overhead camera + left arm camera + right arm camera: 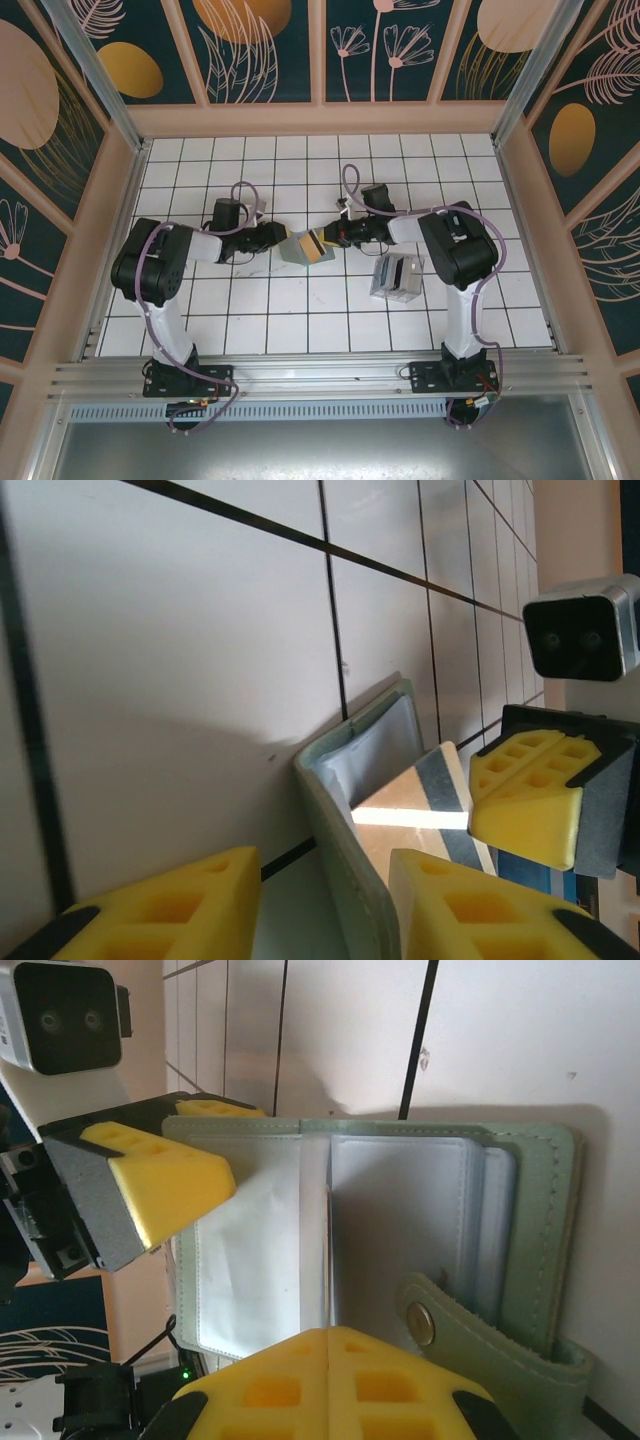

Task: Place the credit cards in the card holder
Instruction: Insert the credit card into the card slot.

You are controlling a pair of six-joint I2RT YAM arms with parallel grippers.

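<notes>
card holder [296, 250] is mid-table on the tiled table [300, 320], opened up, with the two grippers meeting over it from either side. left gripper [272, 237] comes in from the left. in the left wrist view its jaws stand apart astride the raised cover: one yellow finger [480, 910] is just beside the cover and the other is well clear, so nothing is clamped. i read it as a loose brace that keeps the holder from sliding or folding shut while the card goes in. right gripper [330, 1345] is clenched, pads pressed together, and i judge it pinches the tan-gold credit card [420, 795] by its right-hand end. that card reaches leftward with its free corner already inside the mouth of the holder, against the pale lining. holding it by the far end leaves the leading edge free to slide into a pocket. the right wrist view shows the clear sleeves [400, 1200] fanned open and the snap strap [450, 1330] hanging loose at the near side, out of the way. whether the card is in a sleeve or only between the covers i cannot tell. translucent box [380, 285] sits near and right of the holder, beside the right arm, with what look like more cards standing in it. insertion under way, not seated; risk is the card catching a sleeve edge and pushing the holder left.
</notes>
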